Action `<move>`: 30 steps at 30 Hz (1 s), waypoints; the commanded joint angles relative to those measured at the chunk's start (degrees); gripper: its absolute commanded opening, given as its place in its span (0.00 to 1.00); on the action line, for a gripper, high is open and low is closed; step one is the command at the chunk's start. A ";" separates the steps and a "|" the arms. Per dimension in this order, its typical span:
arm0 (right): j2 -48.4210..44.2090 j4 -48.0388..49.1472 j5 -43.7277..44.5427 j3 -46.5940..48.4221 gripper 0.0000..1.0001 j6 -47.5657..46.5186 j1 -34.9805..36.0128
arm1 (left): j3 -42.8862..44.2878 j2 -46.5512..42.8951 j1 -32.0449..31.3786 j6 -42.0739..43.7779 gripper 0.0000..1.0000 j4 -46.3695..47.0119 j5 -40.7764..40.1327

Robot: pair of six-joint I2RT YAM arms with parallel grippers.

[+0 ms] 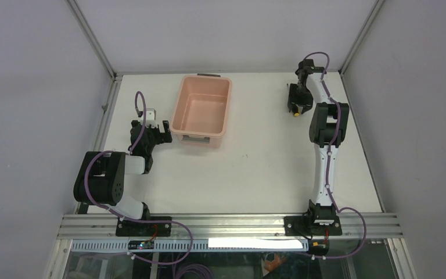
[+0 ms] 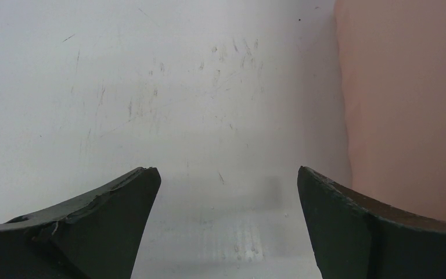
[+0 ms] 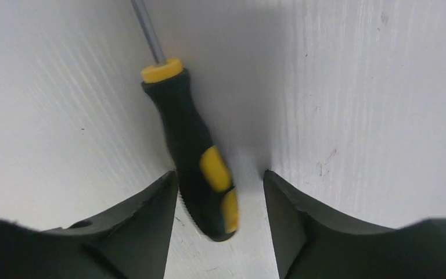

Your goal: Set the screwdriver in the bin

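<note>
Screwdriver (image 3: 194, 145) lies flat on the table (image 1: 255, 168) at the far right, well apart from the bin (image 1: 177, 107). Right gripper (image 3: 220, 174) sits low over it, jaws spread, with the butt end of the handle between them. A gap shows on one side; the other finger looks to be touching the handle, but blur makes that uncertain. Left gripper (image 2: 229, 171) is spread too, low over the table, just beside the bin's wall.

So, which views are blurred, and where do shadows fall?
Right wrist: the screwdriver is soft at its near handle end, with a grey shadow to its picture-right. Left wrist: the bin wall is a featureless blur. Top external: evenly lit, sharp.
</note>
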 commanded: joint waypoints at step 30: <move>-46.93 -8.01 8.12 -20.63 0.00 16.11 13.38 | -0.55 -2.03 -0.51 -0.95 0.99 1.43 1.49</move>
